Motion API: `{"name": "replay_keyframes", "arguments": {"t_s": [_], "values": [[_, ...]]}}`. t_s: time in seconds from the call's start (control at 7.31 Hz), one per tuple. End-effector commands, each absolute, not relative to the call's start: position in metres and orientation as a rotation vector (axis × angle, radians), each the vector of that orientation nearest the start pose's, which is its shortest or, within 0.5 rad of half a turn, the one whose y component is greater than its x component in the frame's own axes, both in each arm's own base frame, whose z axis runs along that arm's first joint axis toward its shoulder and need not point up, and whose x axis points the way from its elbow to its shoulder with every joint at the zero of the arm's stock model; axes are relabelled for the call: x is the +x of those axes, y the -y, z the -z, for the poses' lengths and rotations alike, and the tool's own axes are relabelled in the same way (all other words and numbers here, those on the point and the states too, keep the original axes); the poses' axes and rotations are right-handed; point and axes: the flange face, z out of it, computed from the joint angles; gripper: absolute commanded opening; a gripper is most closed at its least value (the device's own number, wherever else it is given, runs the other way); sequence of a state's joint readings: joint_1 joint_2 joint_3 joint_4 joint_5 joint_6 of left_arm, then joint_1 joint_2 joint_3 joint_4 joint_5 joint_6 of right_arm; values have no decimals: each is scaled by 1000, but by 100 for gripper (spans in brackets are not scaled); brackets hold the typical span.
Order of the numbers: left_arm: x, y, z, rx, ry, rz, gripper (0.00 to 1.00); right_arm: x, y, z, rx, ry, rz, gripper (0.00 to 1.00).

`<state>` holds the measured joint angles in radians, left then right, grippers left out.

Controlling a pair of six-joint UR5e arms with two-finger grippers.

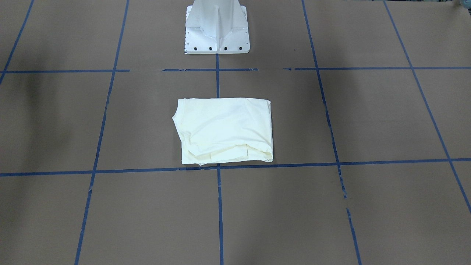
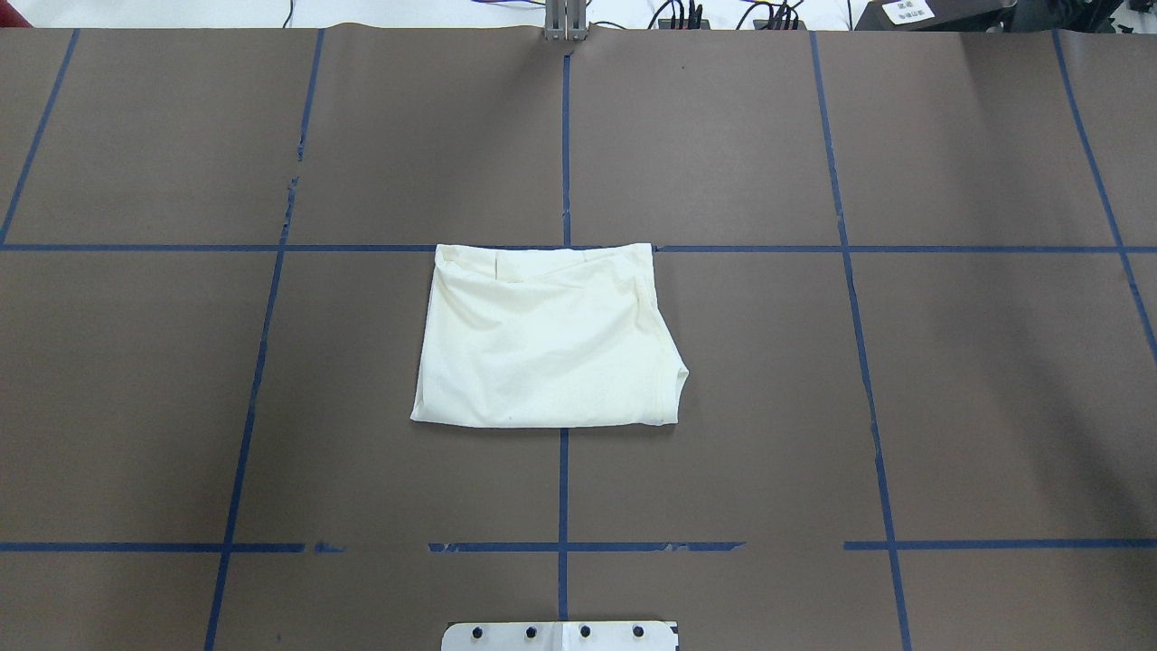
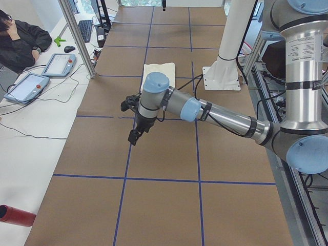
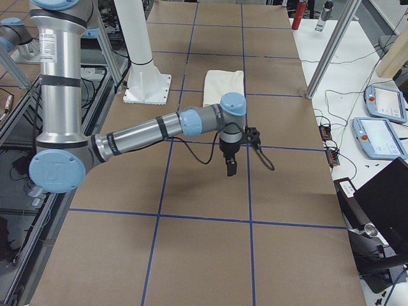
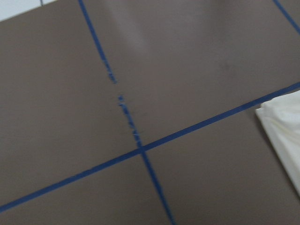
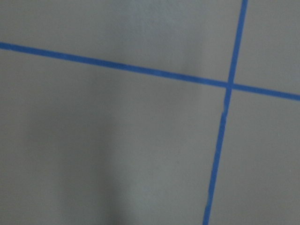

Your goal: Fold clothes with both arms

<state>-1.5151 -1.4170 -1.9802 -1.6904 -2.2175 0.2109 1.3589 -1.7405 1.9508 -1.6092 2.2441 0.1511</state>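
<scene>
I see a brown table point(image 2: 723, 136) gridded with blue tape lines point(image 2: 562, 488) and a white pedestal point(image 1: 217, 29) on it. A white side bench point(image 3: 31, 148) carries two pendants point(image 3: 59, 65) and a keyboard point(image 3: 84, 29), with a person in black point(image 3: 20, 38) beside it and perhaps a red tube point(image 3: 15, 215).

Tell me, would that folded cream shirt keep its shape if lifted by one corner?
Probably not: the shirt shows wrinkles and loose layered edges, suggesting soft cloth that would droop and unfold. It looks thin, so likely light. Pushed, it would probably bunch up.
</scene>
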Motion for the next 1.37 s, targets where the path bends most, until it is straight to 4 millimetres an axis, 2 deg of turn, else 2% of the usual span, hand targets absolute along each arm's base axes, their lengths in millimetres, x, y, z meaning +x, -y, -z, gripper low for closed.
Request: {"name": "replay_keyframes", "arguments": {"t_s": [0.0, 0.14, 0.27, 0.41, 0.68, 0.82, 1.09, 1.23], "values": [[-93, 415, -581, 337, -639, -261, 100, 13, 362, -612, -58, 760, 27, 100], [-96, 409, -587, 314, -642, -241, 100, 31, 346, -625, -74, 776, -30, 100], [-95, 404, -599, 286, -645, -225, 100, 47, 347, -624, -61, 785, -77, 100], [-97, 405, -624, 249, -614, -218, 100, 50, 338, -639, -87, 741, -89, 100], [-96, 411, -635, 260, -607, -228, 100, 51, 352, -630, -52, 719, -75, 100], [-95, 406, -636, 259, -619, -234, 100, 52, 347, -632, -50, 718, -66, 100], [-92, 403, -643, 224, -657, -224, 100, 48, 350, -633, -48, 703, -33, 100], [-89, 400, -641, 182, -702, -205, 100, 48, 350, -631, -16, 707, 47, 100]]}}
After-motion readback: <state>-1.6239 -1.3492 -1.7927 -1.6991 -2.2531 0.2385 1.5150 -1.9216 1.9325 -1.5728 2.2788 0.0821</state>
